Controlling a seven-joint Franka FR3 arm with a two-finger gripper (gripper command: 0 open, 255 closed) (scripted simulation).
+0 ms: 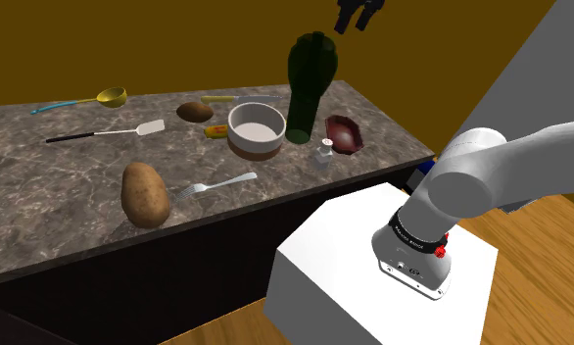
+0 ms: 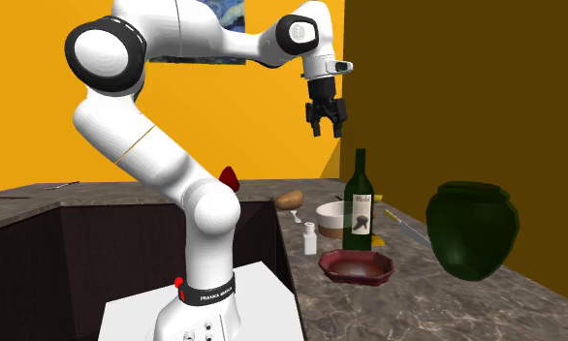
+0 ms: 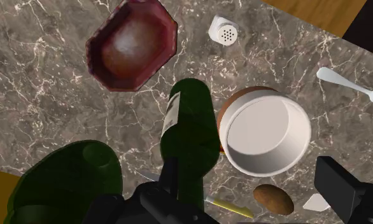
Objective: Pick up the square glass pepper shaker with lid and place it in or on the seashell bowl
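Observation:
The pepper shaker is small and white with a holed lid; it stands upright on the marble counter near its front edge. Right beside it sits the dark red seashell bowl, with nothing in it. In the second exterior view the shaker stands just left of the bowl. My black gripper hangs high above the counter, fingers apart and holding nothing. In the wrist view the gripper is open over the bottle and white bowl, some way from the shaker.
A tall green wine bottle, a dark green vase and a white bowl stand close behind the shaker. A large potato, fork, spatula, ladle and a yellow-handled knife lie further along the counter.

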